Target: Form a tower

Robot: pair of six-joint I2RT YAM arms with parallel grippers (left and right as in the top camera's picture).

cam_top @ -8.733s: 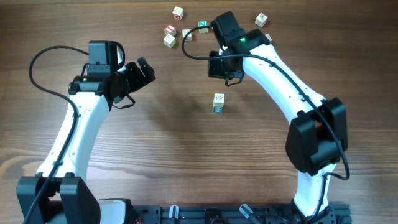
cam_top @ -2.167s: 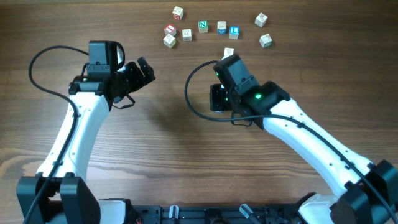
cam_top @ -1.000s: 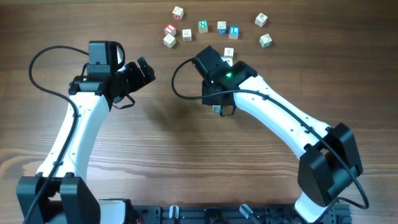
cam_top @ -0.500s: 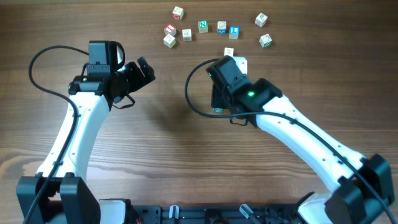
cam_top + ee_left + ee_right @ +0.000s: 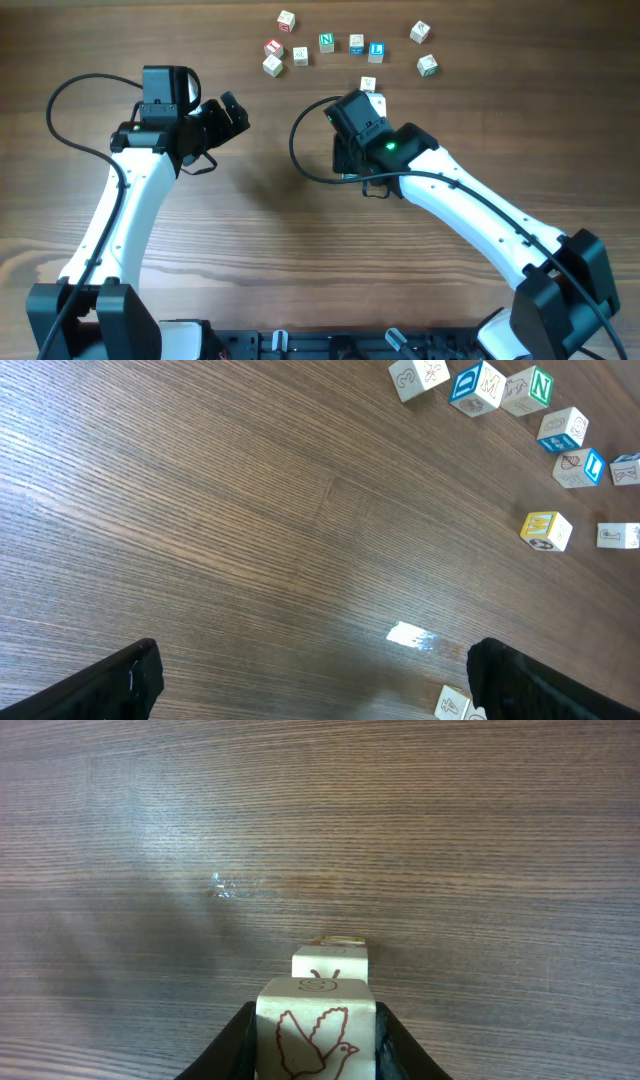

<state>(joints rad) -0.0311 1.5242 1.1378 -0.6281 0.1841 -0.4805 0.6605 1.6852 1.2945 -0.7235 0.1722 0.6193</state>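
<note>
The right gripper (image 5: 317, 1055) pinches a wooden cube with a bird drawing (image 5: 316, 1025) between its two fingers, one on each side face. The tower (image 5: 331, 963) stands near the middle of the table (image 5: 250, 250), a little toward 2 o'clock. In the overhead view the right arm covers it. In the right wrist view its pale top face shows just at 12 o'clock of the held cube, and I cannot tell if the two touch.

I judge the step in hand to be placing this cube on the column. The next move calls for bringing the cube squarely over the top face, lowering it gently, and only then spreading the fingers, because a side push could topple the narrow column.

The left gripper (image 5: 232, 112) waits at 9 o'clock with its fingers (image 5: 120, 680) spread wide and holds nothing. Loose letter cubes (image 5: 326, 42) lie at 12 o'clock, well apart from the tower.
</note>
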